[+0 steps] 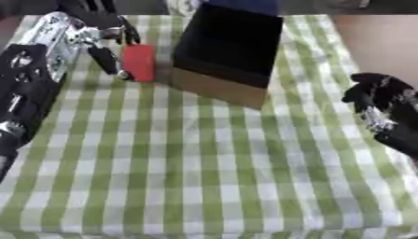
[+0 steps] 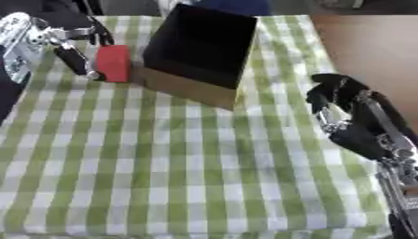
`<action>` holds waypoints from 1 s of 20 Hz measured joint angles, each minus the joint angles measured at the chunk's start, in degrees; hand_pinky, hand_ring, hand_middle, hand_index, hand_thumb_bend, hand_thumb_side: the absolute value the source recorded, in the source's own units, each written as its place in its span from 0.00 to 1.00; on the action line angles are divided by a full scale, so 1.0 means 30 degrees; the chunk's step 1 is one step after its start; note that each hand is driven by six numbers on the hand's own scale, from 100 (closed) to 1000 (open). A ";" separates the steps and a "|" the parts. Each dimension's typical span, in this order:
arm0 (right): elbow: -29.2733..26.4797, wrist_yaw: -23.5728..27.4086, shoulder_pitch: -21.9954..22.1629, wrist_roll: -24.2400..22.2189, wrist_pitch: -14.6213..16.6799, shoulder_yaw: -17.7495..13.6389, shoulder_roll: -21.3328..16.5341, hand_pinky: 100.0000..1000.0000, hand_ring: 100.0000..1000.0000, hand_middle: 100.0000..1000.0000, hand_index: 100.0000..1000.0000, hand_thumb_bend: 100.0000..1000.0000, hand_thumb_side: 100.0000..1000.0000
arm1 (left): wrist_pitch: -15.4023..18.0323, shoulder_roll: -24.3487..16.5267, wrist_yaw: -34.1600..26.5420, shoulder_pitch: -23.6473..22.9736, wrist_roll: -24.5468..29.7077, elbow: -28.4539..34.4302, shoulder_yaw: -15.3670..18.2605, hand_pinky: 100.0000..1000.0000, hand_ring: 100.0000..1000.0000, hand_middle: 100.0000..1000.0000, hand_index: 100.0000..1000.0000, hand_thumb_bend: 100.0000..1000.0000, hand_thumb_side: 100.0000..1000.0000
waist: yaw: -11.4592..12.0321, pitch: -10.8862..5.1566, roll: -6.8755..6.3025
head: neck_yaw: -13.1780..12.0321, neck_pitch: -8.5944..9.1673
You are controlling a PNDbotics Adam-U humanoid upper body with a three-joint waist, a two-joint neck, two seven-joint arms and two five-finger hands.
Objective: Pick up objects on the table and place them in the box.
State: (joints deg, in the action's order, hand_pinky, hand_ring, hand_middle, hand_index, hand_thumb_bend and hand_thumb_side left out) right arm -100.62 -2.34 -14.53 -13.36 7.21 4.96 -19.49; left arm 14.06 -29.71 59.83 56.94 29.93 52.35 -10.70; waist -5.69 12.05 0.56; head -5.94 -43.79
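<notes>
**Left hand at the red block beside the box**

The box (image 1: 225, 53) is sitting on the far part of the cloth (image 1: 204, 163), with its open top showing a dark inside. The red block (image 1: 140, 62) is standing upright just left of the box, close to its wall. The left hand (image 1: 102, 35) is reaching in from the left of the box, and its fingers are curling round the block: one dark finger is lying along the block's left side and others are showing behind its top. The right hand (image 2: 347, 116) is waiting to the right of the box, well apart from it. Its fingers are bending loosely and holding nothing.
</notes>
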 measured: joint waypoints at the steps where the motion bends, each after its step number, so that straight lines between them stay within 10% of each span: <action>1: 0.0000 0.0000 0.0000 0.0000 0.0000 0.0000 0.0001 0.77 0.64 0.58 0.81 0.00 0.37 | -0.0085 0.0037 0.0055 0.0000 -0.0197 -0.0051 0.0041 0.76 0.66 0.65 0.82 0.52 0.22 | -0.0015 0.0008 0.0009 | -0.0001 0.0000; 20: 0.0003 0.0000 0.0000 -0.0001 -0.0001 0.0000 0.0005 0.77 0.64 0.58 0.81 0.00 0.37 | -0.0696 0.0108 -0.1133 -0.0016 -0.0748 0.1083 0.0230 0.77 0.68 0.68 0.83 0.54 0.24 | -0.0001 0.0095 0.0033 | -0.0012 -0.0005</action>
State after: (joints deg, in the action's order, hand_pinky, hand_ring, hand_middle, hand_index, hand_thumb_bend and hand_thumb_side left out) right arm -100.62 -2.34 -14.53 -13.37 7.21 4.96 -19.47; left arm 11.97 -29.39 56.43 56.89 27.69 55.60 -10.01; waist -5.70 12.34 0.66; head -5.98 -43.81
